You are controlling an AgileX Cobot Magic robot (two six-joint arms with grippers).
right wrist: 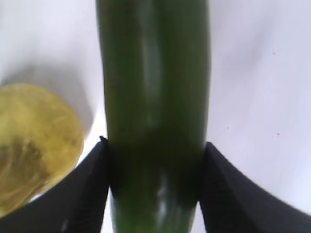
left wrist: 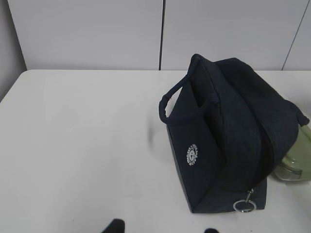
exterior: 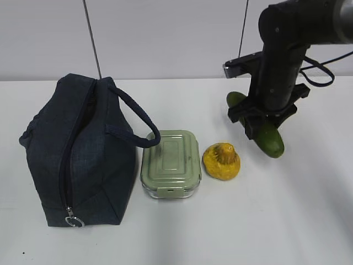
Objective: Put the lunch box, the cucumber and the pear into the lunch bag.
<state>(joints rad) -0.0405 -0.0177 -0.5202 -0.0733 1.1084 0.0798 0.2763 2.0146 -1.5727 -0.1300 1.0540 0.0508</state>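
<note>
1. Dark green, smooth cucumber (right wrist: 155, 107), held above tabletop (exterior: 309, 210) right of pear (exterior: 221, 161).
2. Pinched between both fingers of right tool (right wrist: 154, 194).
3. Left tool (left wrist: 160, 228) parted, nothing held.

In the exterior view the right arm (exterior: 281, 66) covers the middle of the cucumber (exterior: 270, 141), so only its two ends show, and the gripper's fingers are visible below the wrist. The right wrist view cuts the cucumber off at the top and bottom edges and the pear (right wrist: 34, 145) at the left edge; both are blurred. In the left wrist view the bag (left wrist: 233, 141) hides most of the lunch box (left wrist: 297, 162), which the right edge also crops, and only two dark fingertips (left wrist: 114, 226) of the left gripper poke above the bottom edge.
</note>
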